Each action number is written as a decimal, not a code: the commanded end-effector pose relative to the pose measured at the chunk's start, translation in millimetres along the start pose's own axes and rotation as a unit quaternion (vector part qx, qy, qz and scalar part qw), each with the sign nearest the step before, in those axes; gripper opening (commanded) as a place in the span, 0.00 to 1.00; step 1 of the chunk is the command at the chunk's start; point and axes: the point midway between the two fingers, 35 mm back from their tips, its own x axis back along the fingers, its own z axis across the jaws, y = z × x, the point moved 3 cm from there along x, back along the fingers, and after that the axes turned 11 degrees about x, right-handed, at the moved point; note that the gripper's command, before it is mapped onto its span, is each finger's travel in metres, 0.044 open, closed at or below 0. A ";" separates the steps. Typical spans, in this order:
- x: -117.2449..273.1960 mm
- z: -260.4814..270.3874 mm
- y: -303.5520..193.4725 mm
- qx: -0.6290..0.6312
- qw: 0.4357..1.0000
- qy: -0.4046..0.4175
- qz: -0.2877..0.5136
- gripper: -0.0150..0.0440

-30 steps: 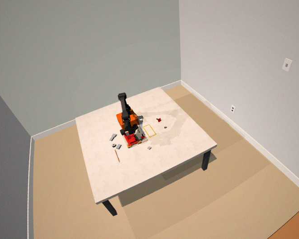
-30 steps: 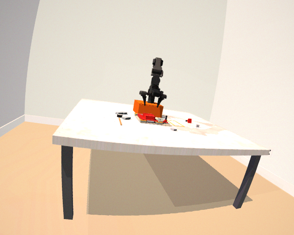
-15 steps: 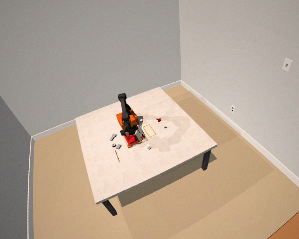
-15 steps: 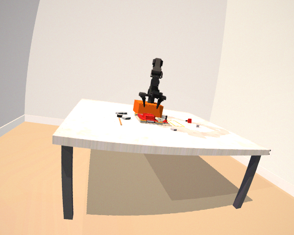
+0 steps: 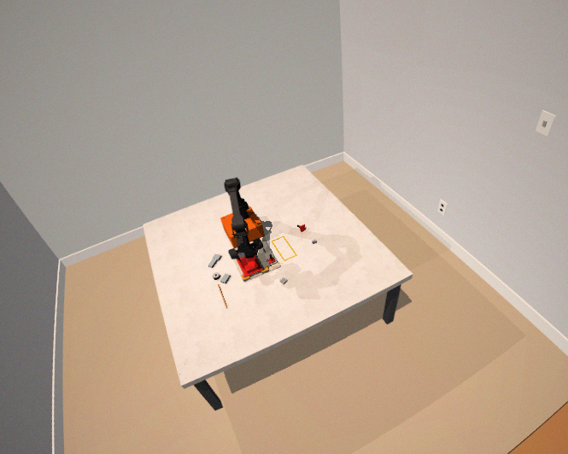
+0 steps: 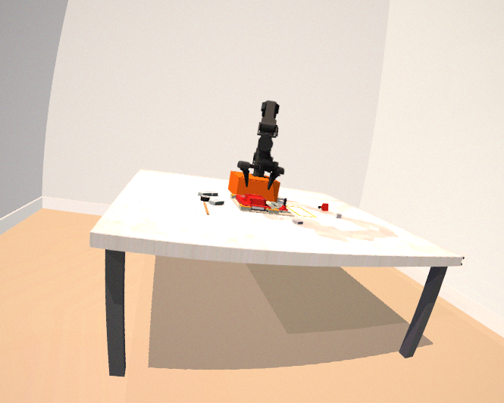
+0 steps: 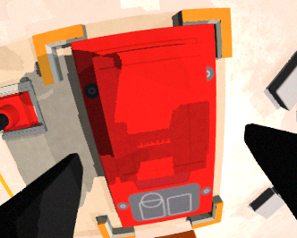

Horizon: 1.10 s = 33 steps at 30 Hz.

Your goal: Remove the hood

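Observation:
The red hood (image 5: 248,264) (image 6: 252,201) (image 7: 151,89) lies on the toy car's beige base (image 7: 133,18), between orange corner brackets. A grey panel with line drawings is at its lower end in the wrist view. My gripper (image 6: 258,187) (image 7: 165,147) is open and empty above the hood, with one finger to each side of it in the wrist view. The fingertips are higher than the hood in the exterior view. The marked area (image 5: 278,250) (image 6: 309,217) (image 7: 0,175) is a yellow outline beside the base, with nothing in it.
An orange box (image 6: 239,185) stands behind the base. A black stick on a red square (image 7: 21,107) rises beside the hood. A small red block (image 5: 301,227) (image 6: 325,207), several grey pieces and a thin stick (image 5: 222,296) (image 6: 206,208) lie around.

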 end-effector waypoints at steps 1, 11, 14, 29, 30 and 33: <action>-5.6 -0.5 -0.9 -0.002 1.000 -0.001 0.003 1.00; -14.0 -0.9 -0.7 -0.002 1.000 -0.001 0.003 1.00; -16.5 -1.0 -0.7 -0.002 1.000 -0.001 0.003 1.00; -29.0 -1.0 -1.0 -0.002 1.000 -0.001 0.003 1.00; -29.9 -1.0 -1.1 -0.002 1.000 -0.001 0.003 1.00; -32.4 -1.0 -1.2 -0.002 1.000 -0.001 0.003 1.00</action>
